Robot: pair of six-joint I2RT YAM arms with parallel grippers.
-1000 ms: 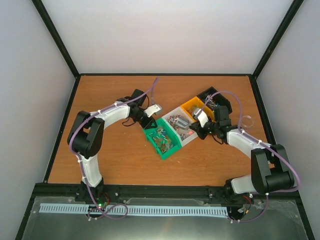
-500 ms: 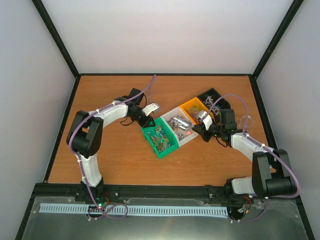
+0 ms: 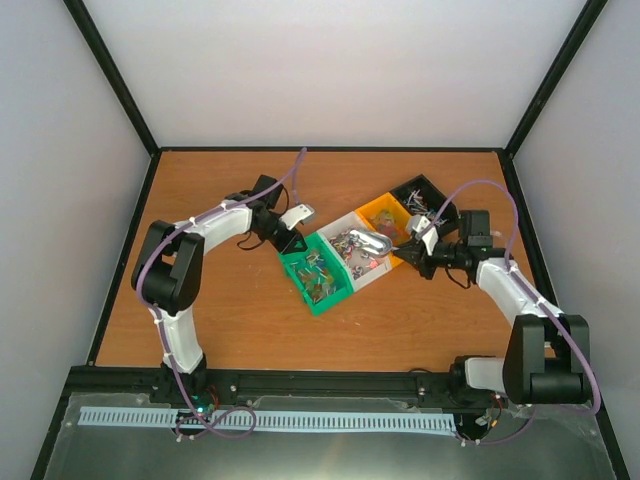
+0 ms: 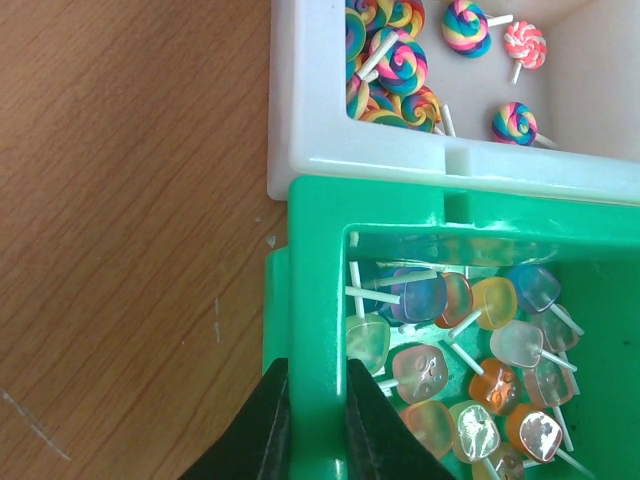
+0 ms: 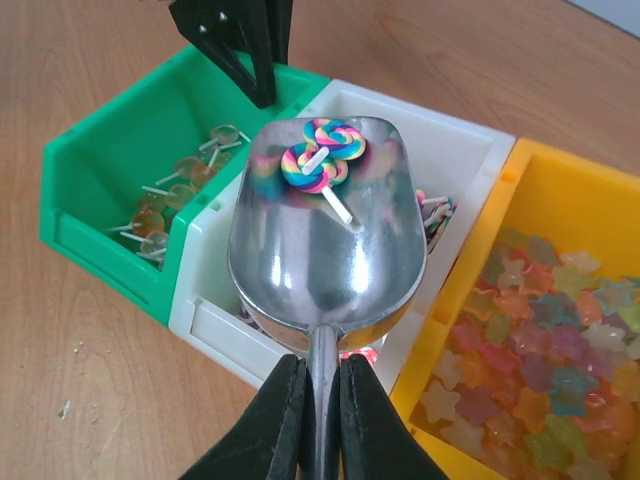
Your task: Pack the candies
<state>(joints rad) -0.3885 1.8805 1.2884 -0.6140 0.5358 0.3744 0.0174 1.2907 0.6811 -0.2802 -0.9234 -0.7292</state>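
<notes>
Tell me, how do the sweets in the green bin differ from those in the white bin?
Shape: the clear lollipops in the green bin are squarish; the swirl lollipops in the white bin are round. Colour: the clear lollipops are see-through, one pale tint each; the swirl lollipops are opaque rainbow spirals. Both have white sticks.

A brown wood-grain desk sat inside pale walls framed by black posts, and on it four small open plastic bins stood in a diagonal row running from centre toward the far right. The green bin was nearest and touched the white bin, which had the yellow bin right against its other side, with the black bin last in the row. A silver metal scoop hung above the white bin with its shiny bowl pointing toward the green one.
</notes>
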